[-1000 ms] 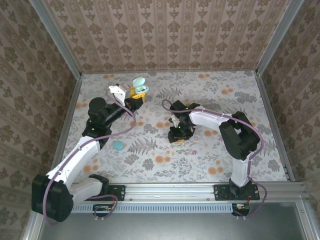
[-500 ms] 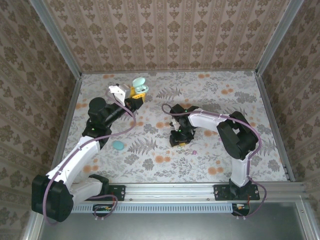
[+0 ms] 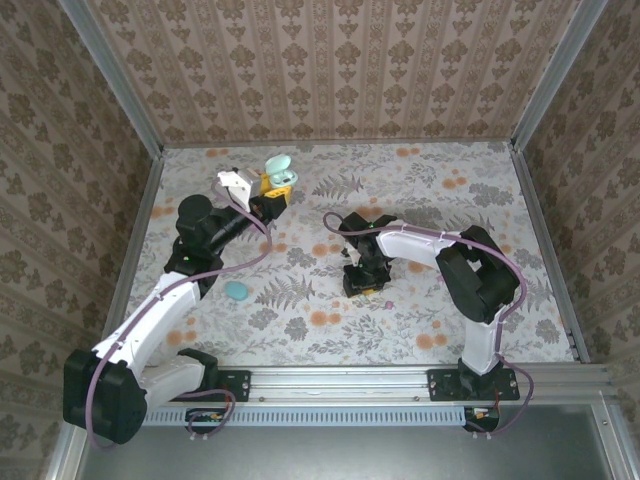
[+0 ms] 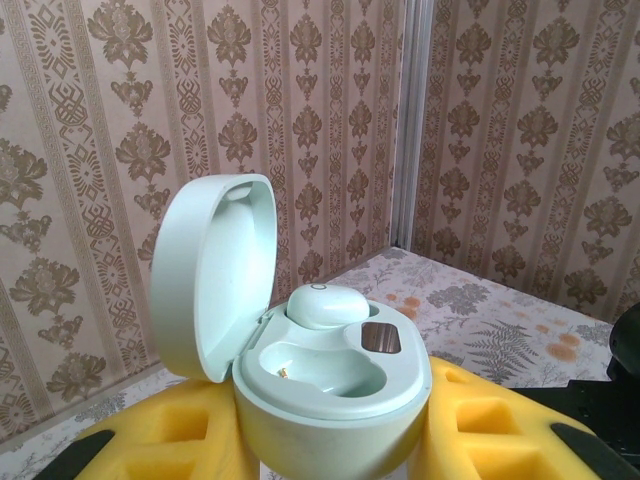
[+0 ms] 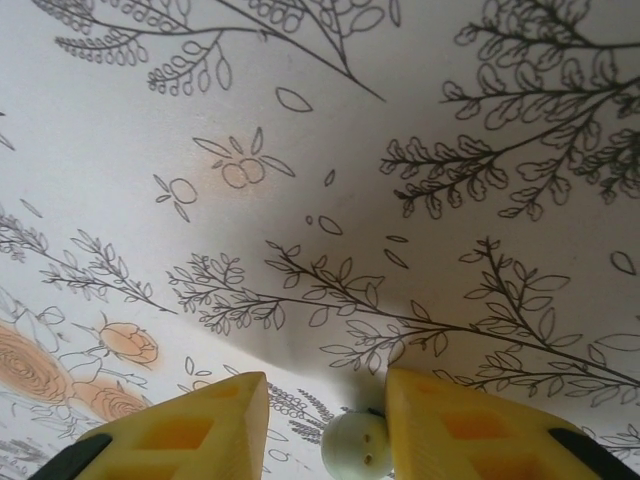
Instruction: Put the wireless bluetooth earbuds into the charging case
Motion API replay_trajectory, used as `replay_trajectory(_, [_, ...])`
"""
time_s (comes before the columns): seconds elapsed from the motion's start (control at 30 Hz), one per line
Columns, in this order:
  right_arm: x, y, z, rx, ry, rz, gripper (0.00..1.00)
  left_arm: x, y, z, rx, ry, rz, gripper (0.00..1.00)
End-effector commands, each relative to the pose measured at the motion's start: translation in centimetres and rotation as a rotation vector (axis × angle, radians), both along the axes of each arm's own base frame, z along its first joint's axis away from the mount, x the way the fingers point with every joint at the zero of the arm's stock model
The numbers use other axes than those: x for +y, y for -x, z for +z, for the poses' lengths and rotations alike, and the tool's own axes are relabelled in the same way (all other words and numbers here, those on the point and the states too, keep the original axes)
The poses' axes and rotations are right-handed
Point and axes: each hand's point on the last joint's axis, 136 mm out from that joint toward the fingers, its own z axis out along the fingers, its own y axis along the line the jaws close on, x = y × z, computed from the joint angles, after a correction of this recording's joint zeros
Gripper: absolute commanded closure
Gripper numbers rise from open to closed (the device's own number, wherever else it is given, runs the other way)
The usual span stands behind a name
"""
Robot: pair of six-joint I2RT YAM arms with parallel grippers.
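Note:
My left gripper (image 4: 335, 445) is shut on the mint-green charging case (image 4: 335, 395), holding it upright above the table's far left (image 3: 280, 172). The lid (image 4: 210, 270) stands open. One earbud (image 4: 327, 305) sits in the far socket, and the near socket (image 4: 325, 368) is empty. My right gripper (image 5: 325, 425) points down at the table's middle (image 3: 363, 282). A second mint earbud (image 5: 357, 447) lies on the floral cloth between its yellow fingers. It touches the right finger (image 5: 470, 430), with a gap to the left finger (image 5: 190, 430); the jaws are open.
A small teal oval object (image 3: 237, 290) lies on the cloth beside the left arm. Patterned walls and metal posts (image 3: 535, 90) close in the table on three sides. A rail (image 3: 340, 380) runs along the near edge.
My right gripper has slid slightly toward the near right over the cloth while its jaws narrowed around the earbud. The left arm and the case stay still.

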Motion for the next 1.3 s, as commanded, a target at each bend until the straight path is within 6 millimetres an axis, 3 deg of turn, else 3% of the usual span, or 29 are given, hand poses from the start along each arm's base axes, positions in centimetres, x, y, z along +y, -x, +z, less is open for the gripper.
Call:
replay_trajectory(0.0, [-0.92,0.06,0.42,-0.014,0.063,-0.01,0.61,-0.1,0.25,1.49,-0.036,0.021,-0.014,0.67])
replay_trajectory(1.27, [-1.69,-0.35,-0.1,-0.031,0.176,0.021,0.76,-0.24,0.22,1.44,-0.028,0.022,-0.013,0.67])
